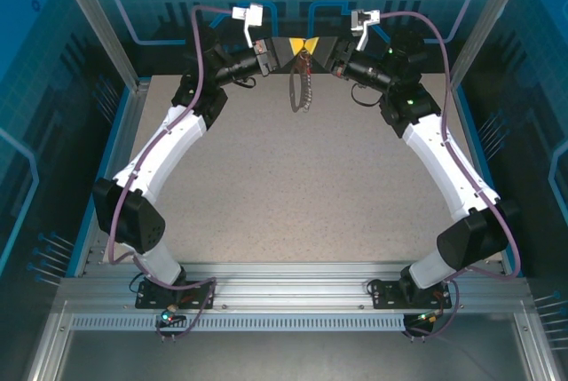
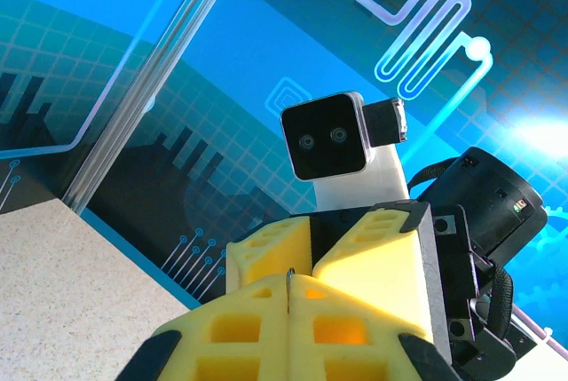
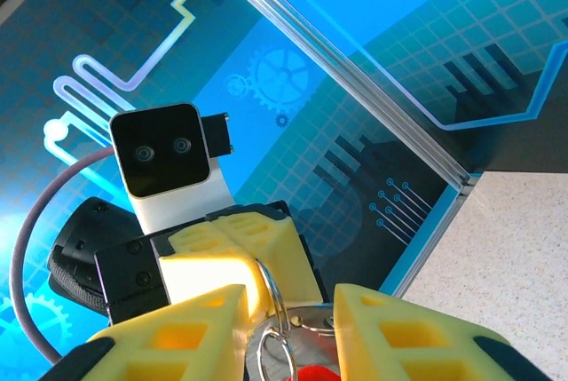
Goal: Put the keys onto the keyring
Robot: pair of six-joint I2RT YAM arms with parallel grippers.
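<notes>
One keyring (image 1: 302, 88) hangs pinched in left end effector (image 2: 291, 288); right end effector (image 3: 288, 303) gapes around key (image 3: 315, 374).

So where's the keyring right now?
In the top view the keyring hangs over the far middle of the table, just below where the left gripper and right gripper meet.

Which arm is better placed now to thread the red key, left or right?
Right, probably. The red key and silvery rings lie between the right gripper's parted fingers; the left gripper is shut on a thin metal wire, so it should just hold the keyring steady.
</notes>
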